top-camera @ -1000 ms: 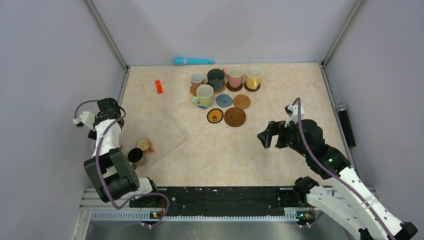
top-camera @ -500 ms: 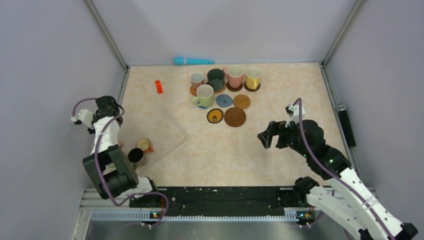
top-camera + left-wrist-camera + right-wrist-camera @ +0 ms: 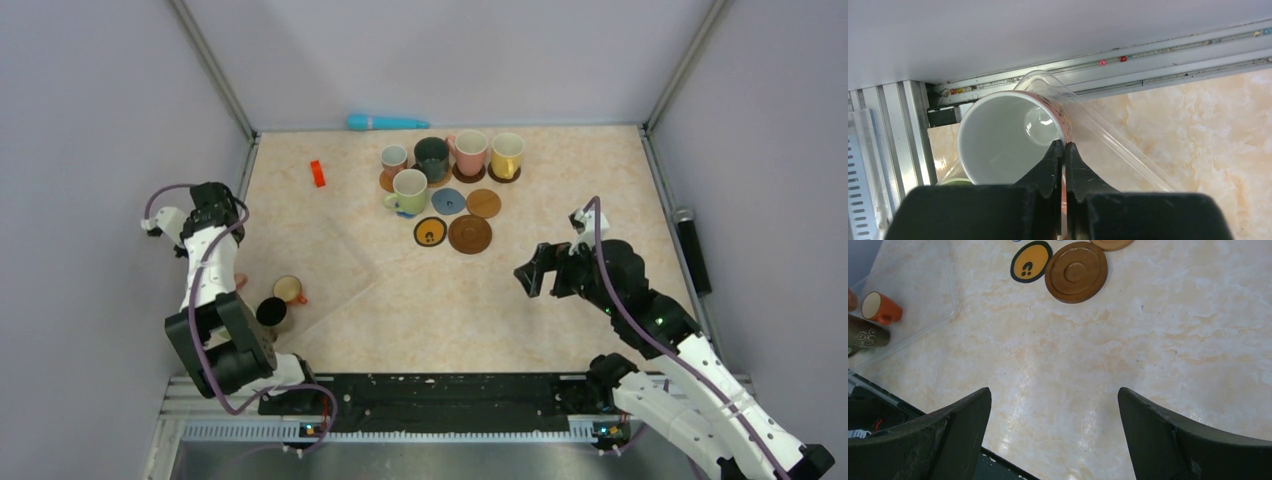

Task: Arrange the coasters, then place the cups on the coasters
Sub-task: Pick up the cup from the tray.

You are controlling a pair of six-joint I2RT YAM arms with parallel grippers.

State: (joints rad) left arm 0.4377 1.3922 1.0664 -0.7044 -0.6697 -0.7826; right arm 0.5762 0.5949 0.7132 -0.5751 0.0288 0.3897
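One marbled beige table point(image 3: 560, 180) carries the whole job. At its near left lies a clear plastic tray point(image 3: 340, 250), and the left gripper point(image 3: 1063, 146) works inside it. Its jaws are clamped on the wall of a white-lined ceramic mug with a red-patterned outside point(image 3: 998, 140), one finger within the mouth and one against the outside. In the overhead view the arm hides this mug. The right gripper point(image 3: 1054, 392) hangs over bare table with jaws wide apart, holding nothing.

Two more mugs stand close together in the tray: a small orange mug point(image 3: 289, 289) and a dark brown mug point(image 3: 271, 310). Five mugs at the far centre appear to sit on coasters. Four coasters lie bare beside them: a dark brown grooved disc point(image 3: 469, 234), a black-rimmed yellow disc point(image 3: 430, 232), a grey-blue disc point(image 3: 448, 201) and a tan round disc point(image 3: 483, 203).

Assessment: the step in hand is shifting the gripped mug within the tray. A pinch on a thin wall lets a mug swing. It should be raised straight and slowly, clear of the tray wall, with the mouth level, then set down again in the tray.
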